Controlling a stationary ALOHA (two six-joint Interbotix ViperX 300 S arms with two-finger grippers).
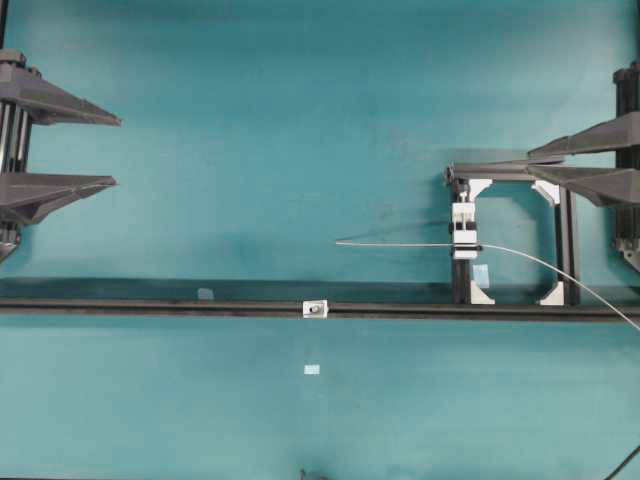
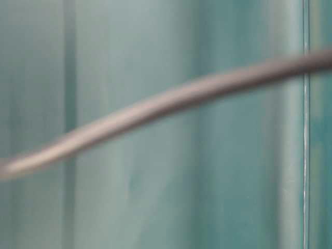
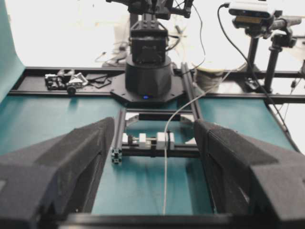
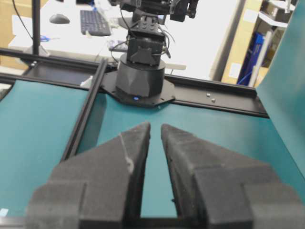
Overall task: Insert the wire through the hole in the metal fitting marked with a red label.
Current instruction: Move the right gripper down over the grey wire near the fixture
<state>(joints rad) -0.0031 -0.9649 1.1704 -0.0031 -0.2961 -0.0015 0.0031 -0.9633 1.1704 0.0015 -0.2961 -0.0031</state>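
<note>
The wire (image 1: 400, 244) lies parallel to the black rail (image 1: 150, 306), clamped in a white block (image 1: 465, 232) toward the mat's right edge, its free tip pointing left. The fitting (image 1: 316, 309) sits on the rail at mid-mat, nearer the tip than the front edge. The right gripper (image 1: 535, 160), fingers narrowly apart and empty, is much nearer the wire; the left gripper (image 1: 112, 150), fingers apart and empty, waits at the left edge

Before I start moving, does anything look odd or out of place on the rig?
Only one thing: the table-level view is filled by a blurred grey strand right at the lens, likely the wire, so that camera is useless. Overhead, the wire sits straight in its white clamp.
</note>
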